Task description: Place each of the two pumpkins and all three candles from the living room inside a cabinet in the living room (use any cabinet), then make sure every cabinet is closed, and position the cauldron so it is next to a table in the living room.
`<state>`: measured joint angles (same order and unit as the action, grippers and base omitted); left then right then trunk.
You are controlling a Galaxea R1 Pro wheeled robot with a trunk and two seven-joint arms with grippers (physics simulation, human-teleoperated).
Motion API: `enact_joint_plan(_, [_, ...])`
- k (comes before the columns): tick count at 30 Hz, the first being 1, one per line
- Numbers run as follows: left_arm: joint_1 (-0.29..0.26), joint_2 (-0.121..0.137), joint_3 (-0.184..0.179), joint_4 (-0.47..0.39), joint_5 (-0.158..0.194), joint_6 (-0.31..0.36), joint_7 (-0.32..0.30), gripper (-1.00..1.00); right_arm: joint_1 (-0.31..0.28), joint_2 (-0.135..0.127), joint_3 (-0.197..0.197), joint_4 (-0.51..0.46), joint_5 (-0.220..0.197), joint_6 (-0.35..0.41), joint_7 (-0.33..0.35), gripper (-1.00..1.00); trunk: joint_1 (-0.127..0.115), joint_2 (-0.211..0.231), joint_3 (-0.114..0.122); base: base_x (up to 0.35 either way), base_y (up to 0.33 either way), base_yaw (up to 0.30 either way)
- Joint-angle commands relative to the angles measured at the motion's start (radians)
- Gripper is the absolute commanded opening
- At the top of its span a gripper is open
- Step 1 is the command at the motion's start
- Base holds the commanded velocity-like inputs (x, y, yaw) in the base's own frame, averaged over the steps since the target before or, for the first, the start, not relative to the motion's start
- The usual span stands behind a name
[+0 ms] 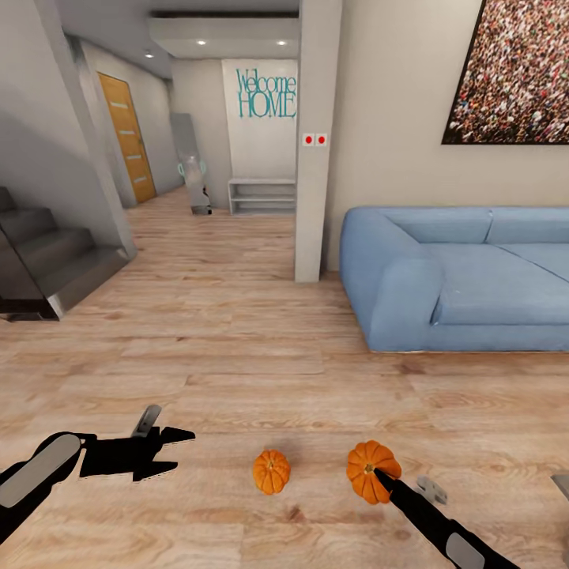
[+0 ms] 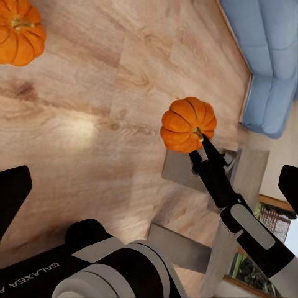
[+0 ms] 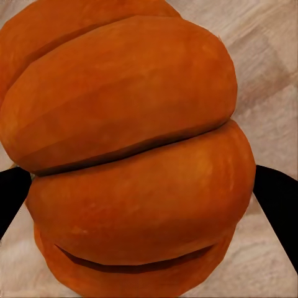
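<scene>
Head view, pumpkins: 2 pumpkins are just ahead of the robot, one on the wooden floor, the other held up off it in the right gripper. The smaller pumpkin (image 1: 271, 471) lies between the arms; the larger pumpkin (image 1: 371, 471) is to its right, near it but not touching.

Head view, right gripper: the right gripper (image 1: 385, 479) holds the larger pumpkin, with a dark fingertip over its stem end. It has closed on it.

Head view, left gripper: the left gripper (image 1: 175, 452) hangs low over bare floor, well left of the smaller pumpkin, its fingers parted and holding nothing.

Head view, room: a blue sofa (image 1: 466, 276) stands ahead on the right, stairs (image 1: 47, 261) on the left, a hallway beyond. I see no cabinet, candle or cauldron from here.

Left wrist view: the larger pumpkin (image 2: 188, 124) shows with the right gripper (image 2: 202, 147) touching its stem side; the smaller pumpkin (image 2: 20, 32) sits in a corner of the picture, apart from it. The left gripper's own dark fingers (image 2: 12, 195) stand wide apart at the picture's edges.

Right wrist view: the larger pumpkin (image 3: 136, 149) looms very close, with dark fingers (image 3: 278, 205) on either side of it; they pinch it.

Step in hand: the larger pumpkin is already grasped and held by the right gripper; the smaller pumpkin is still to be picked up.

Doing it well: centre the fingers across the ribbed body, not the stem, close firmly, then lift straight up, clear of the larger pumpkin.
</scene>
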<state>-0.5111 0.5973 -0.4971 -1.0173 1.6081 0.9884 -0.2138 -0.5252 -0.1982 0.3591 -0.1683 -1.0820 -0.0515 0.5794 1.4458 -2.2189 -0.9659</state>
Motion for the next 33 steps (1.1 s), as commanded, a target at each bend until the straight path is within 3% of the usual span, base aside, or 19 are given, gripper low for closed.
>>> enact_joint_plan(1, [-0.001,0.001,-0.003,0.000,-0.007,-0.001,-0.010,1.00,-0.001,0.000,0.004,0.000,-0.007,-0.006,0.002,-1.00,0.000,0.000,-0.001,0.330,0.000,0.000])
enact_joint_plan(14, [-0.001,0.001,-0.007,0.001,-0.009,-0.016,-0.008,1.00,-0.001,0.000,0.004,0.001,-0.007,-0.007,0.002,-1.00,0.000,0.000,-0.001,0.330,0.000,0.000])
enact_joint_plan(16, [-0.001,0.000,-0.013,0.010,-0.026,-0.040,-0.008,1.00,-0.001,0.000,0.004,0.001,-0.007,-0.007,0.002,-1.00,0.000,0.000,-0.001,0.331,0.000,0.000])
enact_joint_plan(18, [-0.002,-0.018,-0.014,0.047,-0.096,-0.090,-0.007,1.00,-0.001,0.000,0.004,0.001,-0.007,-0.007,0.001,-1.00,0.000,0.000,-0.001,0.330,0.000,0.000])
enact_joint_plan(20, [-0.004,-0.058,-0.012,0.080,-0.162,-0.123,-0.005,1.00,-0.001,0.000,0.004,0.000,-0.007,-0.007,0.001,-1.00,0.000,0.000,-0.001,0.330,0.000,0.000])
enact_joint_plan(21, [-0.004,-0.086,-0.010,0.108,-0.211,-0.139,-0.005,1.00,-0.001,0.000,0.004,0.001,-0.007,-0.007,0.001,-1.00,0.000,0.000,-0.001,0.330,0.000,0.000])
enact_joint_plan(26, [-0.004,-0.169,-0.009,0.143,-0.392,-0.255,-0.004,1.00,-0.001,-0.001,0.004,0.000,-0.007,-0.006,0.001,-1.00,0.000,0.000,-0.001,0.326,0.000,0.000])
enact_joint_plan(28, [-0.004,-0.188,-0.009,0.146,-0.431,-0.281,-0.005,1.00,-0.001,-0.001,0.004,0.000,-0.007,-0.006,0.002,-1.00,0.000,0.000,-0.001,0.244,0.000,0.000])
enact_joint_plan(33, [-0.004,-0.195,-0.008,0.154,-0.447,-0.291,-0.008,1.00,-0.001,-0.001,0.004,0.000,-0.007,-0.005,0.004,-1.00,0.000,0.000,-0.001,0.092,0.000,0.000])
